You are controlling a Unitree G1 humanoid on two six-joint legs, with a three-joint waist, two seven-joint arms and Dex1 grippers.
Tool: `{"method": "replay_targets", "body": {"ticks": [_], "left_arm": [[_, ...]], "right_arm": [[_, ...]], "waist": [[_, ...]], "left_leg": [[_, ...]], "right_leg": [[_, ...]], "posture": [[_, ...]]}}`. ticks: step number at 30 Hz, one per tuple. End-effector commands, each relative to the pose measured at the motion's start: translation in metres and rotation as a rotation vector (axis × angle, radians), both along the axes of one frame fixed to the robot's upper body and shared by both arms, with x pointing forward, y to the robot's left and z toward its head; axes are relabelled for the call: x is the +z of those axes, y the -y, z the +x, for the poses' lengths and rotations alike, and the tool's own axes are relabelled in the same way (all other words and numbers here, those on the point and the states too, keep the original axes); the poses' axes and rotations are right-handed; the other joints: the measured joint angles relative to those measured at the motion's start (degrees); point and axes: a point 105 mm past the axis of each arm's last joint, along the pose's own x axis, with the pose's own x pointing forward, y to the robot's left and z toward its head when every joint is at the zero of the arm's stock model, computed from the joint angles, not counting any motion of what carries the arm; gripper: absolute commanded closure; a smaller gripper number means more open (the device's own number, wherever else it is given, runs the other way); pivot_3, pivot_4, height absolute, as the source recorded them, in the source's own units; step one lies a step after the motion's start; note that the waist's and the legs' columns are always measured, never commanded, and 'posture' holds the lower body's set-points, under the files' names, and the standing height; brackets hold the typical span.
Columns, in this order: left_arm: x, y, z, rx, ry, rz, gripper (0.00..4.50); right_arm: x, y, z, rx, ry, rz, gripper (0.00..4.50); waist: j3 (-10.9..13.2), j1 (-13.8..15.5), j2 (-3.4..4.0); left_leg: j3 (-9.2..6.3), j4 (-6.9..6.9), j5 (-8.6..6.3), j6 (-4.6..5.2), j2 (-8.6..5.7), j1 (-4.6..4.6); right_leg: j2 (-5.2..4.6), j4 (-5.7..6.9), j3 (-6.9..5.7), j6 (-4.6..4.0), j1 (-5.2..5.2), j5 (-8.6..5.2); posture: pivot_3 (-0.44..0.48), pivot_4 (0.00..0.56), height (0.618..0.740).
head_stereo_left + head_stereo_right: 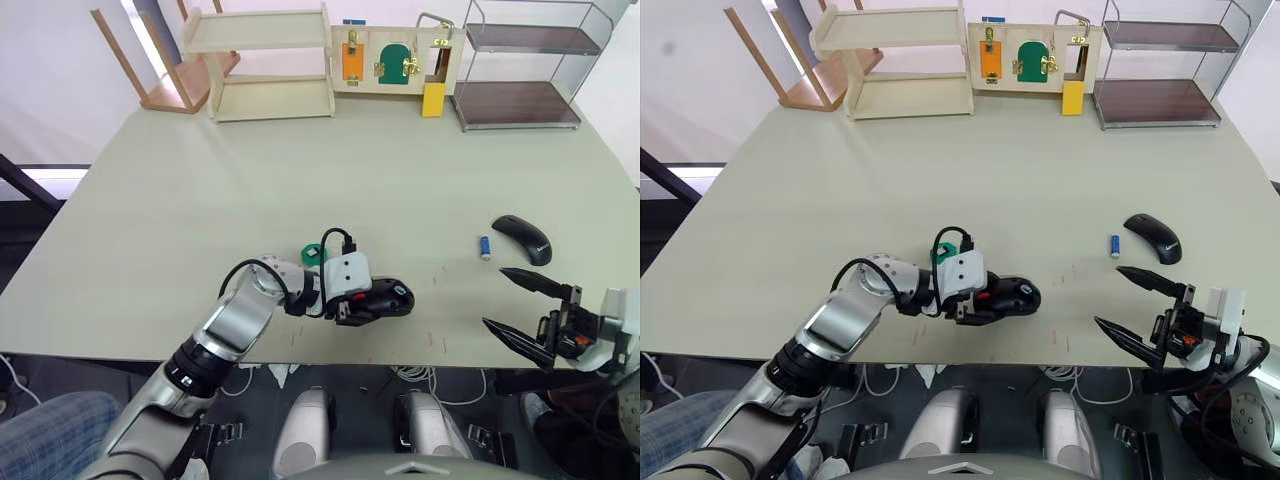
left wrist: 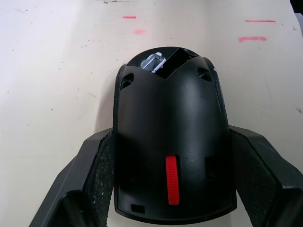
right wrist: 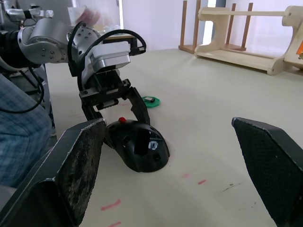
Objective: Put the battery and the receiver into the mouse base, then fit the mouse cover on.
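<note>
The black mouse base (image 1: 385, 298), with a red wheel (image 2: 173, 179), lies near the table's front edge. My left gripper (image 1: 366, 300) is shut on the mouse base, one finger on each side. A small silvery piece (image 2: 154, 62) sits in the notch at the base's far end; I cannot tell if it is the receiver. The blue battery (image 1: 485, 247) lies on the table at the right, beside the glossy mouse cover (image 1: 523, 238). My right gripper (image 1: 495, 297) hangs open and empty in front of the battery, off to the right of the base.
A flat green tray (image 1: 313, 254) with a small pale bit on it lies just behind my left wrist. A wooden shelf (image 1: 265, 60), a latch board (image 1: 390, 55) and a wire rack (image 1: 520, 70) line the far edge. Red marks dot the front of the table (image 1: 300, 180).
</note>
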Motion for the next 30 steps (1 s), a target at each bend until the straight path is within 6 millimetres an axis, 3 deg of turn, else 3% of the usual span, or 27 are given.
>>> {"method": "replay_targets", "body": {"ticks": [1,7,13,16,30], "left_arm": [[-0.011,0.004,-0.002,-0.005,-0.026,0.020,1.55],[-0.009,0.006,-0.003,-0.013,-0.022,0.013,1.55],[-0.009,0.008,-0.007,-0.020,-0.029,0.019,1.55],[-0.008,0.009,-0.009,-0.019,-0.036,0.016,1.55],[-0.008,0.006,-0.012,-0.003,-0.040,0.027,1.55]], "right_arm": [[0.002,0.002,0.008,-0.108,0.007,-0.046,0.00],[-0.004,0.002,0.018,-0.256,-0.076,-0.054,0.00],[-0.007,0.007,0.042,-0.476,-0.134,-0.022,0.00],[-0.022,0.014,0.053,-0.611,-0.195,-0.101,0.00],[-0.037,0.017,0.094,-0.843,-0.370,-0.093,0.00]], "waist": [[0.00,0.03,0.00],[-0.03,0.07,0.04],[-0.06,0.05,0.08],[-0.06,-0.04,0.09],[-0.06,-0.24,0.10]], "left_leg": [[0.00,0.00,0.00,0.00,-0.01,0.00],[-0.01,0.00,0.00,0.00,-0.01,-0.01],[-0.06,0.00,0.00,0.00,-0.01,-0.02],[-0.05,-0.02,0.00,0.00,0.00,-0.04],[-0.07,-0.07,0.00,0.00,-0.01,-0.11]], "right_leg": [[0.00,0.00,0.00,0.00,0.00,0.00],[-0.02,0.00,-0.01,0.00,0.01,0.00],[-0.04,-0.03,0.03,0.01,-0.01,-0.01],[-0.03,-0.06,0.03,-0.01,-0.02,0.00],[-0.03,-0.12,0.02,-0.01,-0.06,0.00]], "posture": [[0.000,0.150,0.740],[0.000,0.150,0.740],[0.000,0.150,0.740],[0.000,0.150,0.740],[0.000,0.150,0.740]]}}
